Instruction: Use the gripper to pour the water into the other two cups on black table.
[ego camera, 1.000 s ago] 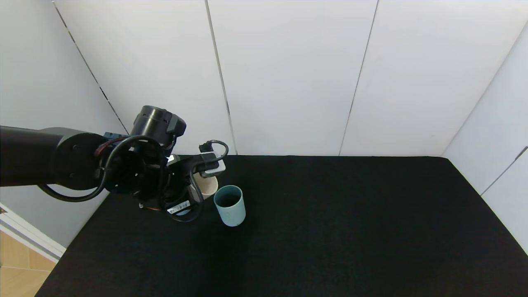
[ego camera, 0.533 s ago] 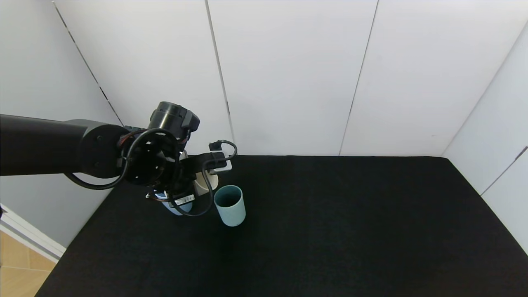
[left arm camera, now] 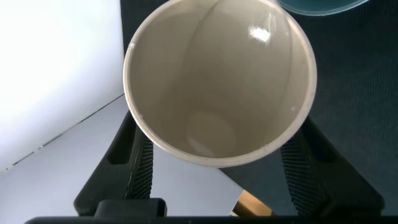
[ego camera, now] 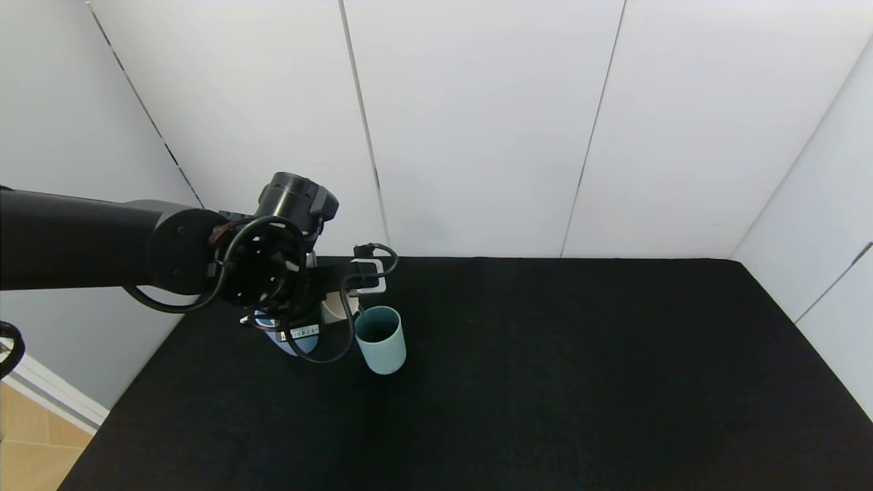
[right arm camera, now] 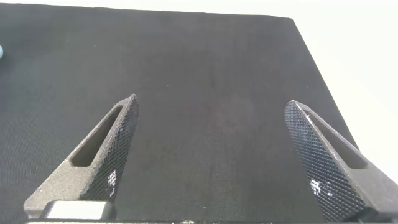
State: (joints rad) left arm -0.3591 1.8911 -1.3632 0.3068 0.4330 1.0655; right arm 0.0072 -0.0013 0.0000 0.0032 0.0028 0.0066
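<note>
Cream cup (left arm camera: 219, 81), gripped between the fingers of the left gripper (left arm camera: 219, 167) and held in the air over the left part of the black table (ego camera: 545, 368). In the left wrist view its mouth faces the camera and its inside looks empty; no water can be made out in it, so the pouring appears largely or wholly done, though this is a judgement only. In the head view the cup (ego camera: 336, 307) is mostly hidden behind the wrist, just beside and above the teal-green cup (ego camera: 380, 339), which stands upright on the table. The light blue cup (ego camera: 292, 339) stands just to the robot's left of it, partly hidden under the arm. Whether either cup holds water cannot be told. What seems left is to set the cream cup down.

Count: three cups (one cream, one teal-green, one light blue); two grippers. The right gripper (right arm camera: 214, 155) is out of the head view; its own camera shows its fingers spread wide over bare table, holding nothing.
</note>
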